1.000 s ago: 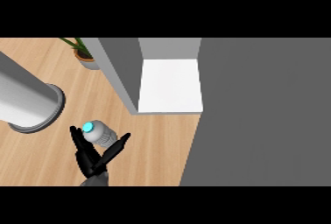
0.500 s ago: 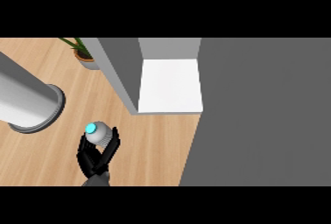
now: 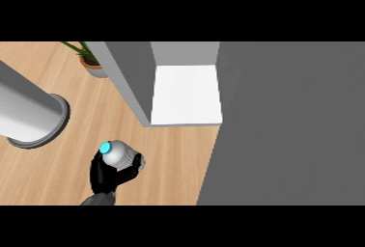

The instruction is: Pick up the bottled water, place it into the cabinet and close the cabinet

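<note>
Only one robot hand (image 3: 108,173) shows, coming up from the lower edge at left of the head view; can't tell for sure which arm it is, since no second one is in frame. Its fingers and thumb are curled round the bottled water (image 3: 118,155), which sits in the grip w/ its blue cap toward upper left. Bottle is over the wooden floor (image 3: 64,169), near the lower front corner of the cabinet (image 3: 135,82) but well short of the white shelf (image 3: 187,94) inside.

Judgement: grasp looks made, so the step in hand is the carry to the shelf. To do it well:
- lift clear of the floor first, then go up-right, round the grey side wall rather than through it
- keep the bottle upright, set it well inside the shelf so the door can shut
- the large grey panel (image 3: 292,120) at right is prob. the open door; keep the arm off it

A grey cylinder (image 3: 28,116) and a potted plant (image 3: 89,58) stand away to the left, off the likely path.
</note>
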Motion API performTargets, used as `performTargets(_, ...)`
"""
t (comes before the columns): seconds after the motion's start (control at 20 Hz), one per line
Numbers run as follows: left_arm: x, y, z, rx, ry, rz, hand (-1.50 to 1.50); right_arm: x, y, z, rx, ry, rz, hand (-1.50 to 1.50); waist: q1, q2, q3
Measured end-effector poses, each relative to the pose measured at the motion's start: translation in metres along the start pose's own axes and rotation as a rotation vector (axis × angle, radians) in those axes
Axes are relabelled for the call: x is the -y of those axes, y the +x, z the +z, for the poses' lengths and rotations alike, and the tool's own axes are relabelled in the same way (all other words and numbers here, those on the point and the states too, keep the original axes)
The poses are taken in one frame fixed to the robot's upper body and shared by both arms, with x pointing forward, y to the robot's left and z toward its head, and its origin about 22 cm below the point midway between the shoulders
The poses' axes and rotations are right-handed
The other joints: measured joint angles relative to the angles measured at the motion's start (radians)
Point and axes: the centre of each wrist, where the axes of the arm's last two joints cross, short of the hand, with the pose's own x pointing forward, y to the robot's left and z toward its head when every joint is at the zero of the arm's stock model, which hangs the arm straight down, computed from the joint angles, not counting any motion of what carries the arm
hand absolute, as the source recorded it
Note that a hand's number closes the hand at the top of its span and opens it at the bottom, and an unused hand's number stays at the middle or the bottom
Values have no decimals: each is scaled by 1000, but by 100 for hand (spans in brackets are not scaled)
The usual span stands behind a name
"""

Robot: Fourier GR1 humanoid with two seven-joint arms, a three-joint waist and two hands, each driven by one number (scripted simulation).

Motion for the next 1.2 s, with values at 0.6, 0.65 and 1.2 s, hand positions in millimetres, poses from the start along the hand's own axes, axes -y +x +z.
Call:
performTargets(0.6, -3, 25, -6, 22, -280, 67, 150, -3, 4, 0, -22, -9, -20, -150, 17, -1, 1)
performTargets(0.65, -1, 30, -8, 20, -289, 69, 150, -2, 4, 0, -21, -11, -16, -150, 17, -1, 1)
performTargets(1.2, 40, 84, -8, -5, -358, 137, 150, 0, 2, 5, -14, -9, 2, -150, 18, -2, 2)
